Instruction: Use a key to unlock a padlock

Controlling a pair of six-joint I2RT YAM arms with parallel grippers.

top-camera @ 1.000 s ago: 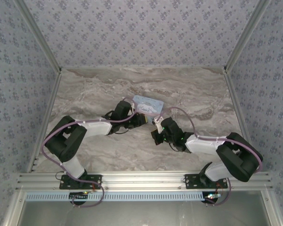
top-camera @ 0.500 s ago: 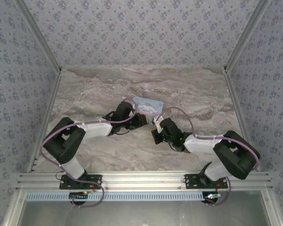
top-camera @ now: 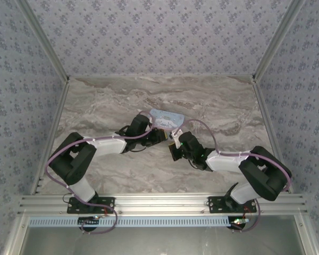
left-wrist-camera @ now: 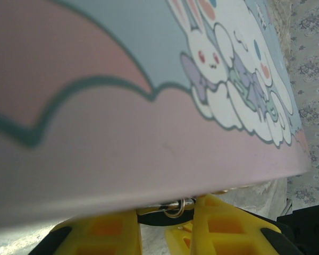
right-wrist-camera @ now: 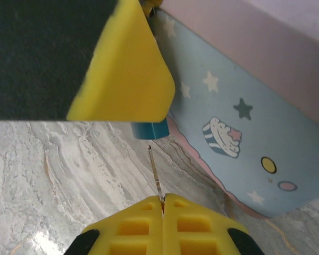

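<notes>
Pinching the key [right-wrist-camera: 154, 172] tight between its closed yellow fingertips, the right gripper [right-wrist-camera: 162, 199] aims it straight at the padlock [right-wrist-camera: 149, 129]. The tip sits just short of the teal body, not quite touching. The padlock pokes out from under a yellow finger [right-wrist-camera: 125, 69] of the left gripper [left-wrist-camera: 167, 213], right beside the side wall of the cartoon tin box [right-wrist-camera: 244, 122]. On the left wrist cam those fingers stand a narrow gap apart with a thin metal loop [left-wrist-camera: 175, 208] between them, so it looks clamped on the padlock. From above, both grippers meet at the box's near side on the marble table [top-camera: 95, 106].
</notes>
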